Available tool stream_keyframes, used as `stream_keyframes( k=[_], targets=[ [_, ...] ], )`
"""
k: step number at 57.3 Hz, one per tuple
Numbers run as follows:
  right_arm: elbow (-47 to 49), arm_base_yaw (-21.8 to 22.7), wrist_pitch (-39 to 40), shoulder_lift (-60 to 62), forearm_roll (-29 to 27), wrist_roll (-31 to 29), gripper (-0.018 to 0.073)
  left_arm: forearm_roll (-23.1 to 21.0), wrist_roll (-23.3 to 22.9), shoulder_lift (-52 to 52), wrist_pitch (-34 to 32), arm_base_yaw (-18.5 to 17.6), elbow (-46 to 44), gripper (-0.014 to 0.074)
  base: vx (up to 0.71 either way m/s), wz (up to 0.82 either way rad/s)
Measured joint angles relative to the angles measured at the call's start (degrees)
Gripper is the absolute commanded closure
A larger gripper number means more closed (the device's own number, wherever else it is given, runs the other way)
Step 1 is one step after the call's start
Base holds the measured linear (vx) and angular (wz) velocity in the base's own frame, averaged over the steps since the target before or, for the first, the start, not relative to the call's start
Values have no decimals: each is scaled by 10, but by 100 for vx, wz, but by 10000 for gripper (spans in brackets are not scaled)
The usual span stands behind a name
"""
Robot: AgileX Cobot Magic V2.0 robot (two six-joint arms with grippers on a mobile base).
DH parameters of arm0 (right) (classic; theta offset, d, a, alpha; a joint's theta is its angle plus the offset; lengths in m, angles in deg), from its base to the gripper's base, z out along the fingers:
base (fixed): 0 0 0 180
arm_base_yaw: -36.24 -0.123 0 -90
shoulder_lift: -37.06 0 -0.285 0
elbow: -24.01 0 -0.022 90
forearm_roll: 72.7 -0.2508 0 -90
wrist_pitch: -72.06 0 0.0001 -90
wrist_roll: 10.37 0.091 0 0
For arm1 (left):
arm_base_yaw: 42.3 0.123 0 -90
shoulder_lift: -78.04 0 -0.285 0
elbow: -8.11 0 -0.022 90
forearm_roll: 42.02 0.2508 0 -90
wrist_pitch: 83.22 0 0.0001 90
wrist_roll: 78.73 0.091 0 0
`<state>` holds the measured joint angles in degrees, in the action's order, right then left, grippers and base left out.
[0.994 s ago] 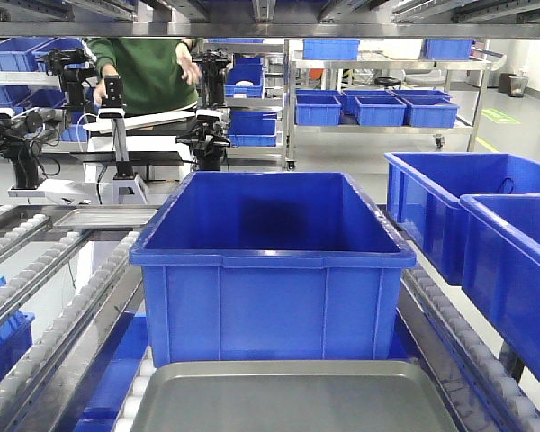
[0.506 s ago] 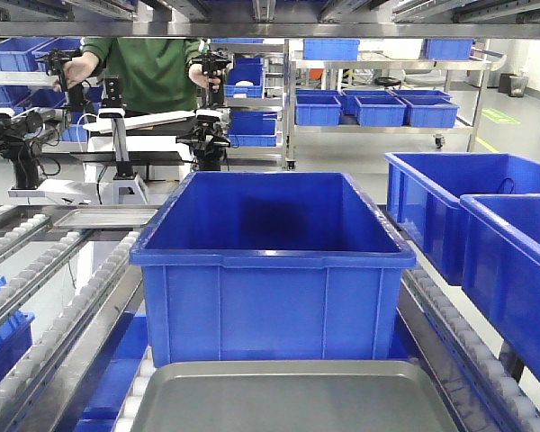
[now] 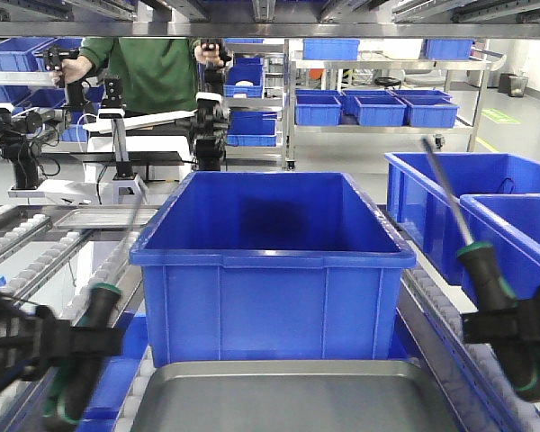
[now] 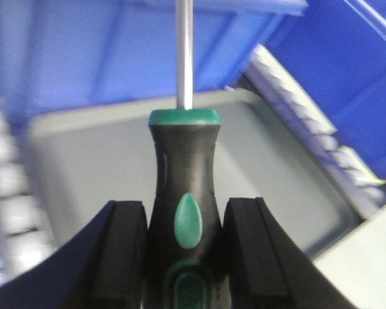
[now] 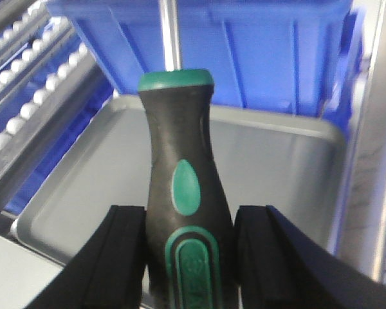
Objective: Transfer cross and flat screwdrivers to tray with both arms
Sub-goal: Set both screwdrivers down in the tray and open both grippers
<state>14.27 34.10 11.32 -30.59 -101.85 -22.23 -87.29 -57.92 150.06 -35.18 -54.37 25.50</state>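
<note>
roller-line tray (image 3: 297, 396) | left gripper (image 4: 186, 248), right gripper (image 5: 190, 254) clamp upright screwdrivers (image 4: 183, 193)

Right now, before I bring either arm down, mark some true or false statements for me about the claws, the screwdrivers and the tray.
1. The left claw is shut on a screwdriver. True.
2. The right claw is empty. False: it grips the other screwdriver by its black and green handle.
3. The grey tray already holds a screwdriver. False: what shows of it is bare, and both tools are in the claws.
4. The tray sits just in front of the big blue crate. True.
5. Both shafts point down into the tray. False: in the front view both point upward.
</note>
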Motion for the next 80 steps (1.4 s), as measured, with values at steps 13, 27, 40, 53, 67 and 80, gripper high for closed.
stream_keyframes(
  k=[13, 27, 40, 53, 67, 80],
  targets=[
    [-117, 0, 64, -7, -35, 0, 568, -22, 8, 58, -8, -61, 0, 596, 0, 0],
    [-185, 0, 110, -8, -116, -41, 568, -53, 8, 117, -50, -127, 0, 596, 0, 0],
    [-196, -37, 148, -46, -179, -58, 568, -111, 7, 159, -95, -153, 0, 596, 0, 0],
    [-196, -109, 191, -124, -189, -57, 568, -119, -13, 181, -110, -153, 0, 596, 0, 0],
    [-196, -119, 201, -179, -189, -57, 568, -108, -61, 212, -110, -153, 0, 596, 0, 0],
    [-196, -119, 203, -183, -192, -57, 561, -100, -92, 245, -109, -153, 0, 594, 0, 0]
  ],
)
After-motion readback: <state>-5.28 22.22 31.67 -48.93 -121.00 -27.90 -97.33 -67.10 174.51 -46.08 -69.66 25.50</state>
